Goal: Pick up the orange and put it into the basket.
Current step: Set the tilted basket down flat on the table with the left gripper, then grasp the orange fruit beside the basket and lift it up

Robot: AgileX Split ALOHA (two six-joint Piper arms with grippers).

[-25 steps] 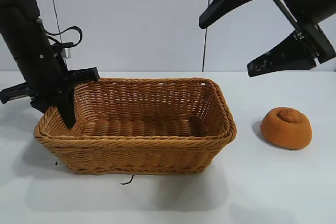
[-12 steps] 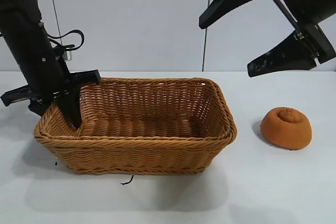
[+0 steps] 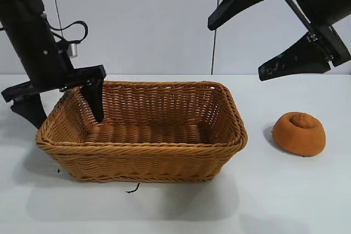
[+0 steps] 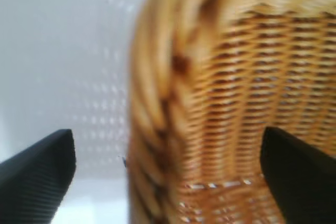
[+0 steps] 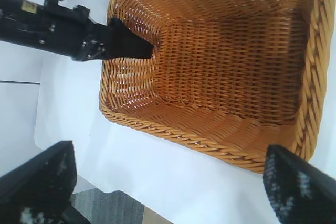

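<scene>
While the orange (image 3: 299, 133) sits untouched on the table (image 3: 285, 201), well to the right of the basket (image 3: 143, 157), the step in hand looks like the left hand letting go of the basket and withdrawing. Nearest the orange, the right hand (image 3: 258, 36) hangs high above with fingers spread. Farther left, the left hand (image 3: 60, 105) straddles the basket's end wall, fingers apart, gripping nothing. Both arms run out of frame, and neither wrist view shows the orange.
</scene>
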